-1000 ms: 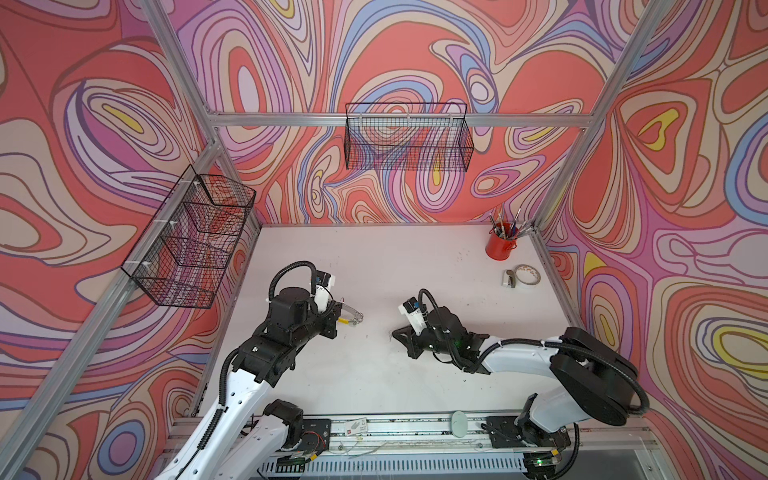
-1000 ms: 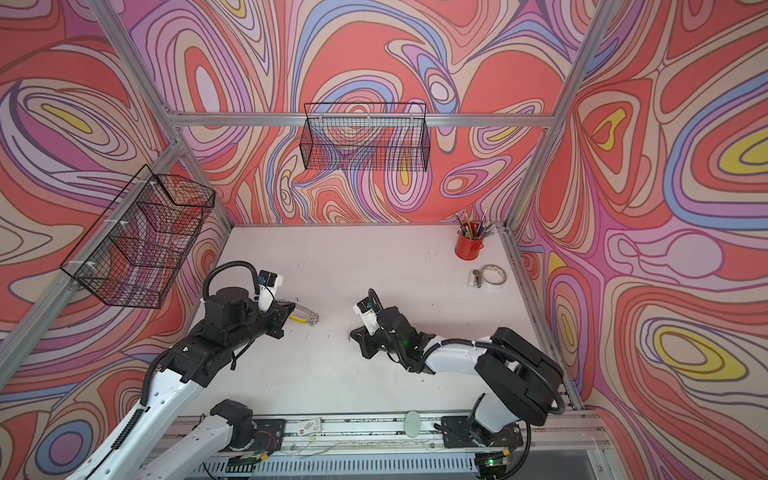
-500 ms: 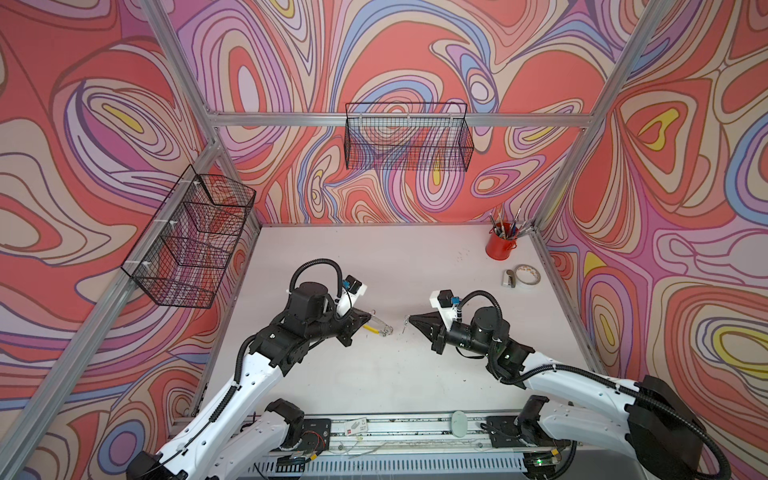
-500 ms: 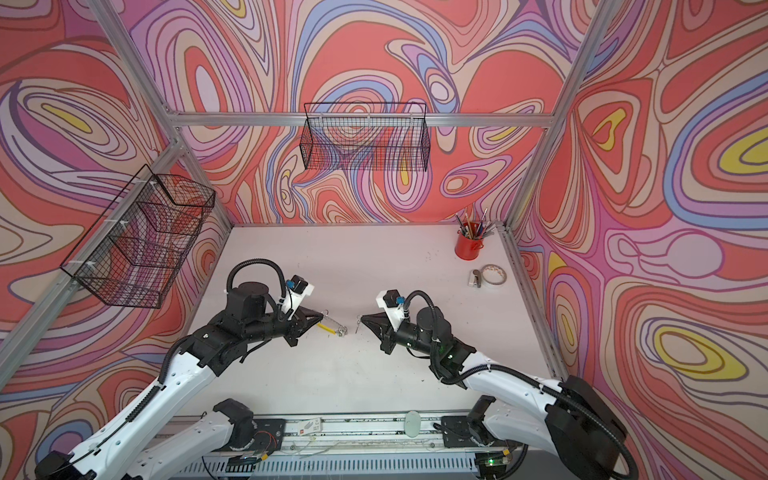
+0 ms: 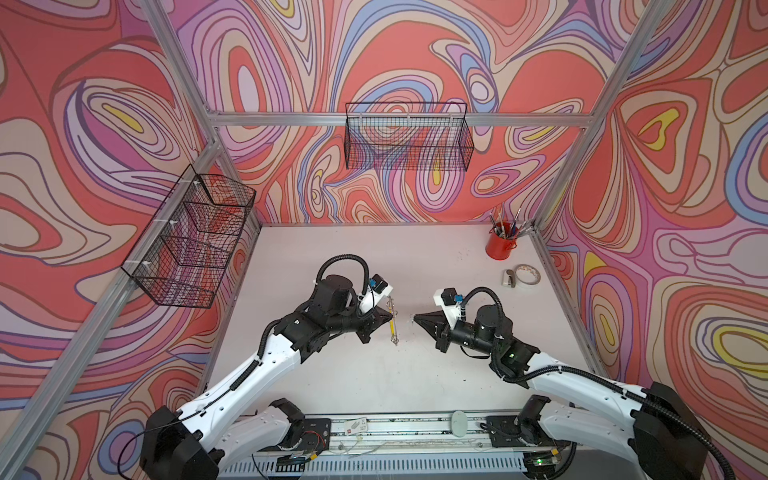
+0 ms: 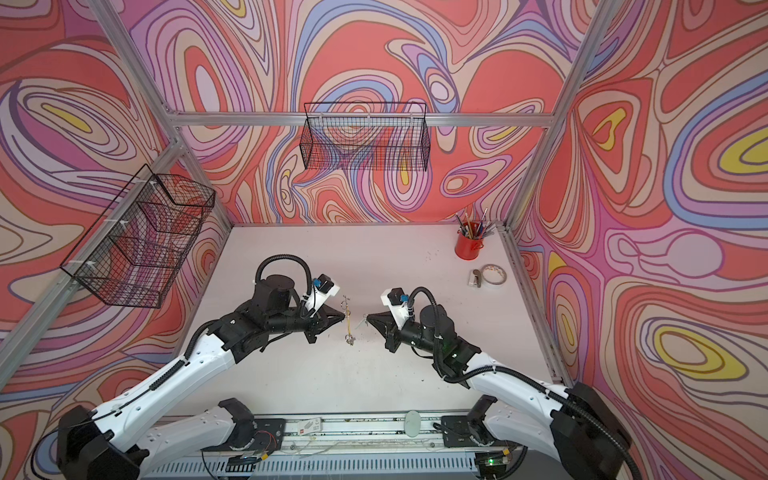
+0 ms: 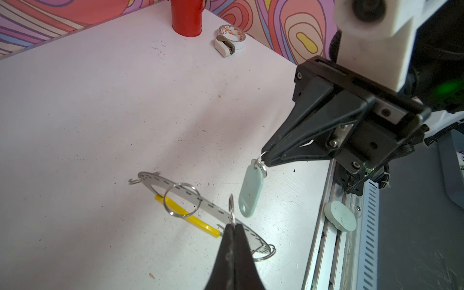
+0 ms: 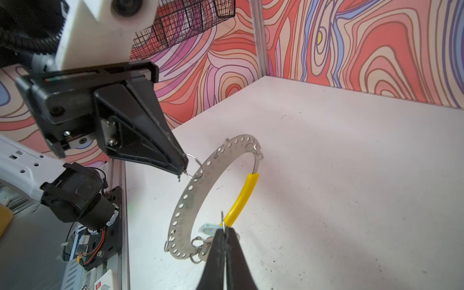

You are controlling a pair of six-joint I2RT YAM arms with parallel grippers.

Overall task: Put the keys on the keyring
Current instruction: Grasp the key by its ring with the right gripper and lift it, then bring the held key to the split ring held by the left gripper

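Nearest you, your left gripper is pinched fully closed on a small wire loop of the large flat grey perforated metal keyring. The hoop stands upright between the two arms over the white table. Across from it, your right gripper is clamped tight on a split ring carrying a pale oblong plastic key tag, which dangles just beside the hoop. Farther back sit a whitish tape roll and a red cup of pens.
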